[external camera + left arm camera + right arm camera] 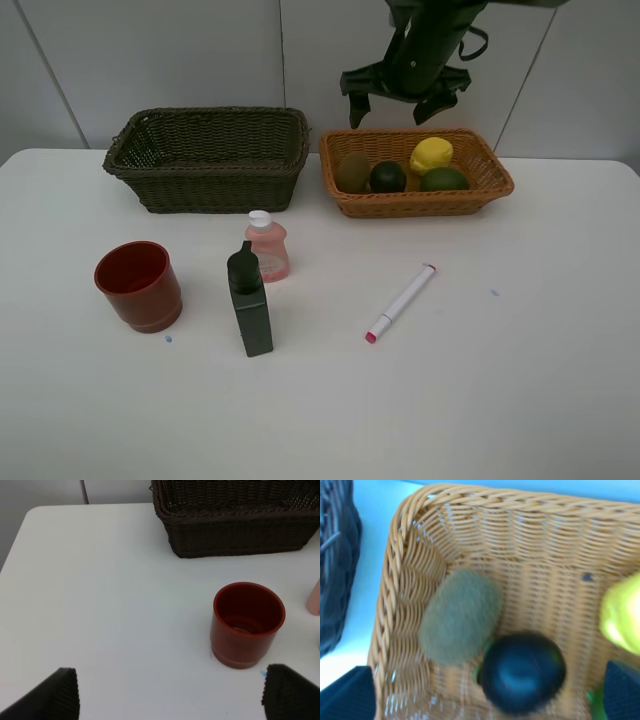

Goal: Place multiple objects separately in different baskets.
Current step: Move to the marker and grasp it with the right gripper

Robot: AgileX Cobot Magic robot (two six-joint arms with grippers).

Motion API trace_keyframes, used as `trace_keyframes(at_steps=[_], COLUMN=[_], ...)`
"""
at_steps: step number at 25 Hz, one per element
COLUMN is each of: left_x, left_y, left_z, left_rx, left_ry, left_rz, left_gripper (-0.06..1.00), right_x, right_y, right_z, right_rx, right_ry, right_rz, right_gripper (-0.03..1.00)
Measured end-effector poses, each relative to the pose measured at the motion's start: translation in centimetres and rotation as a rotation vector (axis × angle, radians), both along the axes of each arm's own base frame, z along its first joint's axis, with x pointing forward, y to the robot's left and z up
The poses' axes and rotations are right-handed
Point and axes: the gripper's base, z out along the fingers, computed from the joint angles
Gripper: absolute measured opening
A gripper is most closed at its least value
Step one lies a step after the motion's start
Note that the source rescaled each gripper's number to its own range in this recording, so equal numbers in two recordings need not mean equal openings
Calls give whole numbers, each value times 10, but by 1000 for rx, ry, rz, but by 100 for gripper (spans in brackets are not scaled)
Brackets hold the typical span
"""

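The orange-tan basket (420,204) holds a brown kiwi (352,172), a blackish round fruit (388,177), a yellow lemon (431,155) and a green lime (444,180). My right gripper (400,105) hangs open and empty above its back rim. The right wrist view shows the kiwi (461,615), the black fruit (522,672) and the lemon's edge (622,617). The dark basket (205,185) looks empty. A red cup (138,285), pink bottle (267,246), dark green bottle (249,300) and white pink-tipped marker (400,302) are on the table. My left gripper (172,700) is open, near the cup (247,622).
The white table (520,380) runs to a pale wall behind the baskets. The two baskets stand side by side at the back with a small gap. Small blue marks dot the tabletop near the cup and at the right.
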Motion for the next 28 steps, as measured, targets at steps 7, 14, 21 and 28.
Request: trace_keyframes(at_steps=[7, 14, 21, 28], left_x=[0, 0, 0, 0], left_y=[0, 0, 0, 0], left_z=[0, 0, 0, 0], left_rx=[0, 0, 0, 0], left_ry=[0, 0, 0, 0], left_rz=[0, 0, 0, 0], left_gripper=[95, 95, 95, 95], right_x=[-37, -59, -84, -115], right_y=[-19, -31, -32, -23], right_z=[63, 75, 27, -27], right_rx=[25, 84, 41, 95], right_ry=[35, 69, 230, 331], right_rz=[-160, -363, -499, -573], right_gripper=[100, 100, 100, 100])
